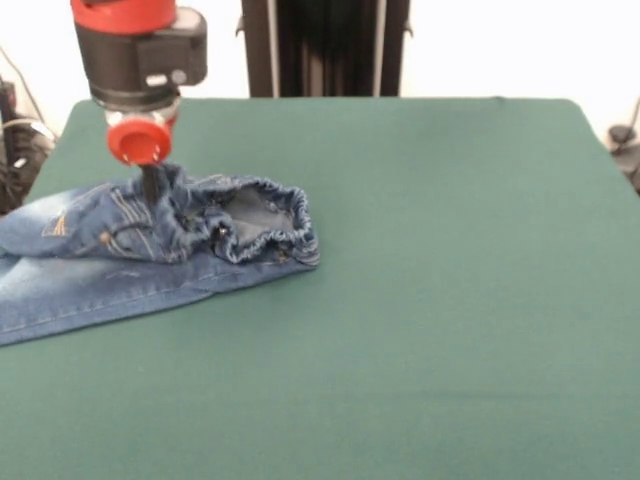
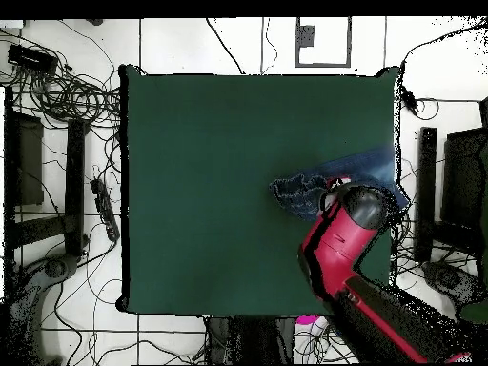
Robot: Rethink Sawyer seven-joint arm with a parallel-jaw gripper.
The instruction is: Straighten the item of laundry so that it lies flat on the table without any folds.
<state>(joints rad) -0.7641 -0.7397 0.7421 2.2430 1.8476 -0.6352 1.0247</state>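
Observation:
The item of laundry [image 1: 120, 262], a pair of blue denim jeans, lies crumpled at the left side of the green table [image 1: 430, 300]. Its gathered waistband [image 1: 268, 225] bulges open toward the middle, and the legs run off the picture's left edge. My gripper [image 1: 150, 188] comes straight down into the bunched denim behind the waistband, beside an orange-stitched pocket, and looks shut on the fabric. From overhead, the jeans [image 2: 310, 191] sit near the right edge of the table [image 2: 210, 191], and the red arm [image 2: 355, 212] hides the gripper.
The jeans' legs reach the table's side edge [image 2: 396, 172]. Cables and black stands [image 2: 74, 172] lie on the floor around the table. A black post [image 1: 325, 45] rises behind the far edge.

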